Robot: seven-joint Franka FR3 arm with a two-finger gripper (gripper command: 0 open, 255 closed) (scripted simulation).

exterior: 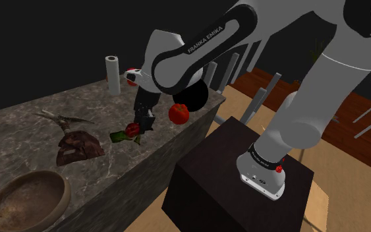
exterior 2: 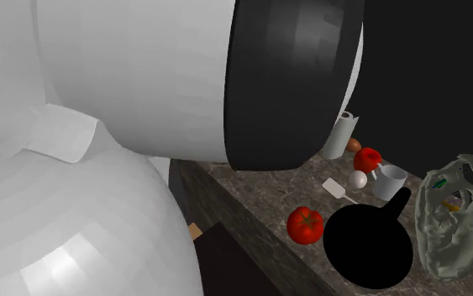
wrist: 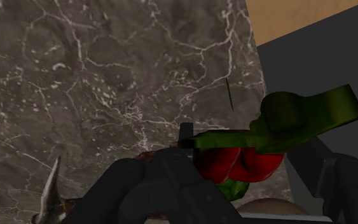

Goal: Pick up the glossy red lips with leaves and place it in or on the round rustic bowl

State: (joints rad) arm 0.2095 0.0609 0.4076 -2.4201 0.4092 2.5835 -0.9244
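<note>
The glossy red lips (exterior: 132, 131) with green leaves (exterior: 118, 137) hang just above the dark marble counter (exterior: 39, 132), near its front edge. My black gripper (exterior: 138, 128) reaches down onto them from above and is shut on them. In the wrist view the red lips (wrist: 241, 162) sit clasped between my two fingers (wrist: 145, 191), and the green leaves (wrist: 298, 118) stick out past the gripper (wrist: 241, 173). The round rustic brown bowl (exterior: 26, 201) stands at the near-left end of the counter in the shoulder view, well away from the gripper.
A brown lumpy object (exterior: 78, 146) with dry twigs (exterior: 62, 118) lies between the lips and the bowl. A tomato (exterior: 179, 113), a black pan (exterior 2: 369, 244), a paper roll (exterior: 113, 74), a mug (exterior 2: 390, 181) and a crumpled bag (exterior 2: 461, 214) stand beyond. The dark stand (exterior: 236, 178) is below the counter edge.
</note>
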